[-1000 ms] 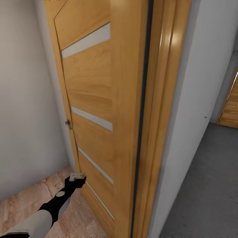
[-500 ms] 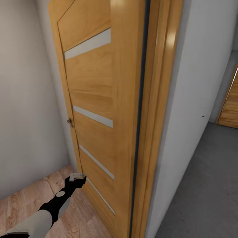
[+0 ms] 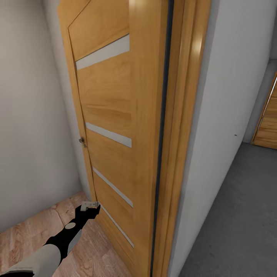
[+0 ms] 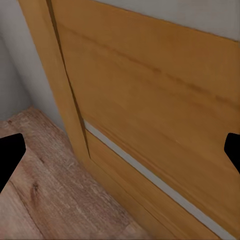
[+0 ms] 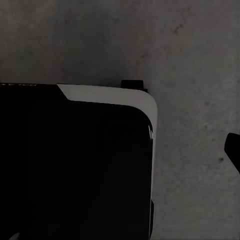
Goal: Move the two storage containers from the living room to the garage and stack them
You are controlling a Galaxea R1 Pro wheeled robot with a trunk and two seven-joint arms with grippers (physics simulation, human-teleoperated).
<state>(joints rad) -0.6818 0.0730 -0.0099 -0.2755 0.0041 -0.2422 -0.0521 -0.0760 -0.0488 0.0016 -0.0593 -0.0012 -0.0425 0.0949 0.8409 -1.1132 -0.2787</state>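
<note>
The two storage containers are out of view. My left gripper [image 3: 89,206] reaches forward low beside the foot of an open wooden door [image 3: 111,111], over the light wood-plank floor [image 3: 34,231]. In the left wrist view the left gripper [image 4: 120,155] is open: its dark fingertips [image 4: 10,150] sit at the two edges with only the door [image 4: 150,100] and planks between them. My right gripper [image 5: 120,155] hangs over the dark-grey concrete floor [image 5: 190,45]. One of its fingertips [image 5: 233,149] shows far out at the edge, and nothing is held.
The door's frame [image 3: 181,134] and a white wall end [image 3: 227,96] stand straight ahead, splitting the planked side from the concrete floor [image 3: 238,215] on the right. A second wooden door [image 3: 267,127] is at far right. My own black base [image 5: 75,165] is below the right gripper.
The whole head view has shifted a little, so the camera has moved slightly. My left arm keeps the same pose and its gripper stays open.
</note>
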